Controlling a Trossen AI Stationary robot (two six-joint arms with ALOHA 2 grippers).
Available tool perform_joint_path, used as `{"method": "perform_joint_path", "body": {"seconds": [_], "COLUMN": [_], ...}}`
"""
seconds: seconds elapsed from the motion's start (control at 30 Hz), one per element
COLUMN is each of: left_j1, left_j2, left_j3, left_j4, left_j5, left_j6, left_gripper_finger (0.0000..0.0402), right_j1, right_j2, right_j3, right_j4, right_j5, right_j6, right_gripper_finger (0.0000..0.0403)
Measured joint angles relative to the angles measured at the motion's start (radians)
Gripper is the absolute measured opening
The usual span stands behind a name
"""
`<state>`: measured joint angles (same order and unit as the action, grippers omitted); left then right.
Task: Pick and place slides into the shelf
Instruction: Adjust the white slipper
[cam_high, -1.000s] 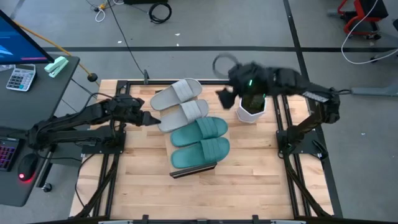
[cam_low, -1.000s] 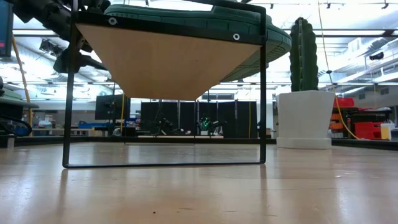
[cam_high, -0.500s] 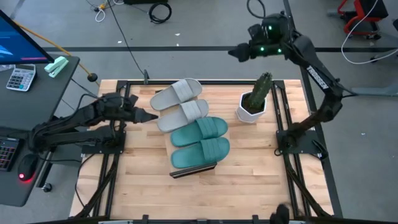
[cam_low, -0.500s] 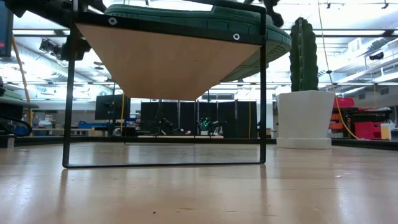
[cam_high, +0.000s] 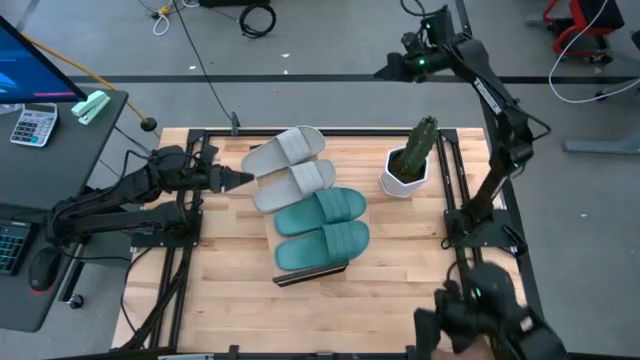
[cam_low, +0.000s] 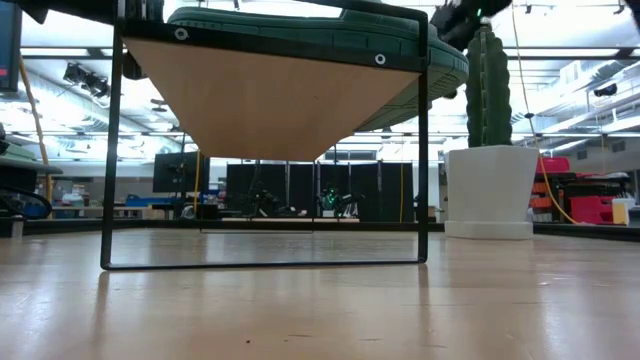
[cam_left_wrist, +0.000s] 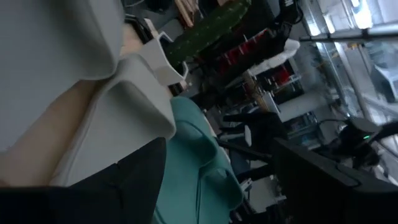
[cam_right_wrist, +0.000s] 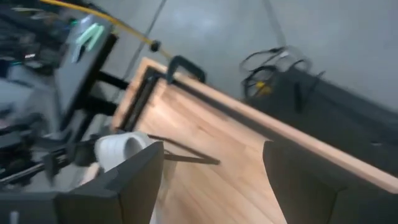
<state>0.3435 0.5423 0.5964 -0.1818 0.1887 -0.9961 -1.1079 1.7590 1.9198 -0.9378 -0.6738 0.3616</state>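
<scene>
All four slides sit on the shelf (cam_high: 338, 268): grey pair (cam_high: 290, 168), teal pair (cam_high: 322, 230). Soft, light rubber, best pinched by the strap. Left gripper (cam_high: 243, 177) open and empty beside the grey ones; right gripper (cam_high: 385, 71) open, empty, high beyond the table.

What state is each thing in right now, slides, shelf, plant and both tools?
Grey slides: two, lying side by side on the shelf's far half, strap up.
Teal slides: two, side by side on the near half, strap up.
Shelf: upright on the table, all four slides on it.
Potted cactus: upright, right of the shelf.
Left tool: open, at the grey slides' left edge.
Right tool: open, raised beyond the table's far edge, empty.
</scene>
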Motion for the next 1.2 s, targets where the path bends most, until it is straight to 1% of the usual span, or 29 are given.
{"method": "perform_joint_path", "body": {"seconds": [0.07, 0.2, 0.5, 0.63, 0.77, 0.97, 1.2], "left_j1": [0.0, 0.0, 0.0, 0.0, 0.0, 0.0, 0.0], "left_j2": [0.001, 0.001, 0.001, 0.001, 0.001, 0.001, 0.001], "left_j3": [0.0, 0.0, 0.0, 0.0, 0.0, 0.0, 0.0], "left_j4": [-0.001, 0.014, 0.186, 0.232, 0.234, 0.234, 0.234], "left_j5": [-0.013, -0.024, -0.038, -0.039, -0.042, -0.093, -0.118], "left_j6": [-0.019, -0.04, -0.041, -0.045, -0.067, -0.075, -0.092], "left_gripper_finger": [0.0293, 0.0293, 0.0293, 0.0293, 0.0293, 0.0293, 0.0293], "right_j1": [-0.025, -0.05, -0.034, -0.034, -0.052, -0.054, 0.001], "right_j2": [0.047, 0.138, 0.302, 0.363, 0.416, 0.475, 0.487], "right_j3": [0.0, 0.0, 0.0, 0.0, 0.0, 0.0, 0.0], "right_j4": [0.008, 0.011, 0.033, 0.069, 0.099, 0.11, 0.141], "right_j5": [-0.065, -0.162, -0.381, -0.502, -0.627, -0.637, -0.645], "right_j6": [-0.021, -0.089, -0.232, -0.253, -0.257, -0.261, -0.317], "right_gripper_finger": [0.0282, 0.0282, 0.0281, 0.0281, 0.0281, 0.0281, 0.0281]}}
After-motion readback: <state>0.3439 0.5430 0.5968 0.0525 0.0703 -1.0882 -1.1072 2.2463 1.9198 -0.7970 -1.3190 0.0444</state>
